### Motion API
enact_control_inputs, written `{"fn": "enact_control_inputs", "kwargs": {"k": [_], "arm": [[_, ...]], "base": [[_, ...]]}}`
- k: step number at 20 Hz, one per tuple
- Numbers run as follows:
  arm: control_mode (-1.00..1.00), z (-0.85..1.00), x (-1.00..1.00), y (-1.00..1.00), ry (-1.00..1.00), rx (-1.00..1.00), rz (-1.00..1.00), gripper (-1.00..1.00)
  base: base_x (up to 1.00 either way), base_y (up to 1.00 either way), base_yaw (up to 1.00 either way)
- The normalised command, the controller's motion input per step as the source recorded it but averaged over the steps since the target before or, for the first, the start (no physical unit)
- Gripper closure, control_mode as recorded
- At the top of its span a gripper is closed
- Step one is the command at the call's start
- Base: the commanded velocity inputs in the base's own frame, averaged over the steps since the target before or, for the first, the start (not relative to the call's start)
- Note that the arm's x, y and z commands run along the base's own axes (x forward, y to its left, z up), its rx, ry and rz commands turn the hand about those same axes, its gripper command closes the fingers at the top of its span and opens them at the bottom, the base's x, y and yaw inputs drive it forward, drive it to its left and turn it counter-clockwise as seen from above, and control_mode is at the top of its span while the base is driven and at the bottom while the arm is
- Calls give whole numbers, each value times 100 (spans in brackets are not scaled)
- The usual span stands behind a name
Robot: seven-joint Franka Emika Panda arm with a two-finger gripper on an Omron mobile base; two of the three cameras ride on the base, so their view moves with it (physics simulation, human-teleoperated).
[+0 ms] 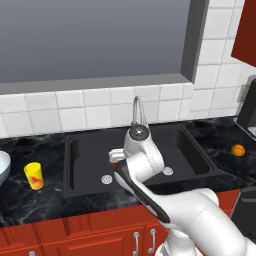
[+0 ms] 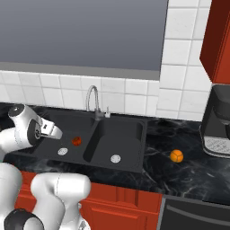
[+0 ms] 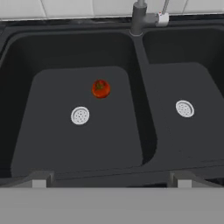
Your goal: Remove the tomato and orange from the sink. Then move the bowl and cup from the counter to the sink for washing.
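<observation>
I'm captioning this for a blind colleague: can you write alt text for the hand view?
Looking down into a black double-basin sink, a small red tomato lies in the left basin just above its round silver drain. The right basin holds only its drain, the faucet base stands at top centre, and the open gripper hangs above the near rim.

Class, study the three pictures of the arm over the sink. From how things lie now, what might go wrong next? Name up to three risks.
1. The tomato is a round ball on the flat floor of the left basin; a nudge from the open tool may roll it away.
2. It lies beside the drain, so a finger might catch there.
3. The faucet stands behind the divider, close to the arm's way up out of the sink.
</observation>
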Motion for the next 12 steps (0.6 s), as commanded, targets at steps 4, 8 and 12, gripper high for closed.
{"fn": "enact_control_inputs", "kwargs": {"k": [4, 8, 12], "arm": [[-100, 0, 23, 8, 0, 0, 0, -100], [-100, 0, 21, 1, 0, 0, -2, -100], [-100, 0, 21, 0, 0, 0, -1, -100]], "base": [[0, 0, 0], [0, 0, 0], [0, 0, 0]]}}
